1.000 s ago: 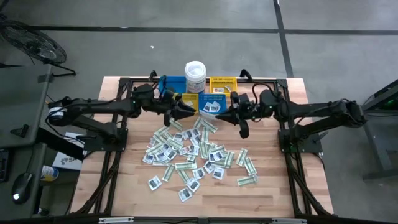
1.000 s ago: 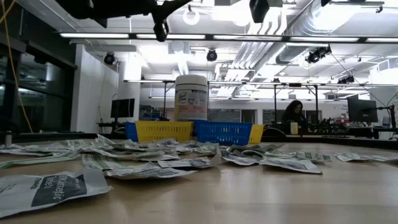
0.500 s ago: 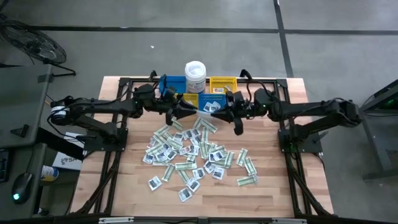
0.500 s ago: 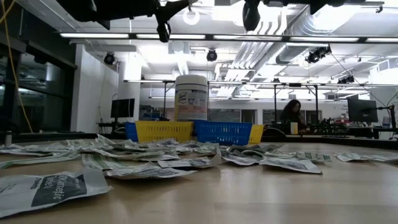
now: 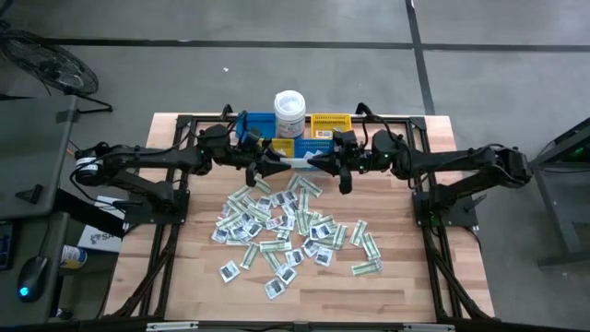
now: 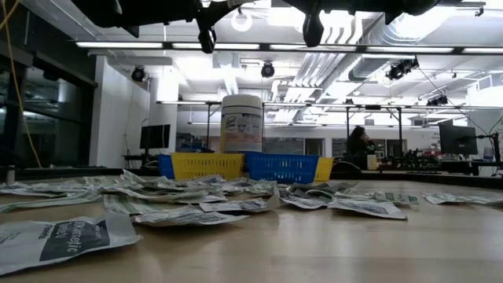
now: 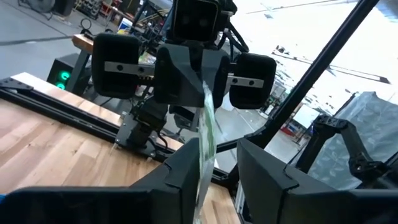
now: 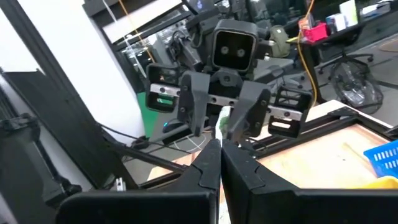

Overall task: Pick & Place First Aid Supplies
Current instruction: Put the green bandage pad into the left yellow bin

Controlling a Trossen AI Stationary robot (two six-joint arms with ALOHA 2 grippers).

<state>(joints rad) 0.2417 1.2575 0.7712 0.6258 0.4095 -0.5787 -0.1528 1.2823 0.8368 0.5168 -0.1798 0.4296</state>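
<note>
A pale green-and-white strip packet [image 7: 205,134] hangs in the air between my two grippers, edge-on in both wrist views. In the high view the grippers face each other tip to tip, a short gap apart, above the table's far middle, in front of the bins. My left gripper [image 5: 279,167] is open, one finger on either side of the strip's near end [image 7: 200,186]; I cannot tell whether it touches. My right gripper [image 5: 315,165] is shut on the strip. The other packets [image 5: 290,226], white squares and green strips, lie flat in a loose pile on the table's middle. My right gripper is pinched on one end of the strip packet [image 8: 219,127], between its two fingers. The fingers come level from the table's right and lie along the strip. The strip is lifted clear of the table and reaches on toward the left gripper.
Against the far edge stand a white lidded tub [image 5: 289,111], a blue bin [image 5: 256,124] and a yellow bin [image 5: 330,123], with two smaller bins [image 5: 316,150] in front holding some packets. Bare wood lies near the front edge [image 5: 304,300]. A person [image 6: 357,145] sits far behind.
My right gripper has moved toward the table's left, closing the distance to the left gripper until only a short gap parts the fingertips.
</note>
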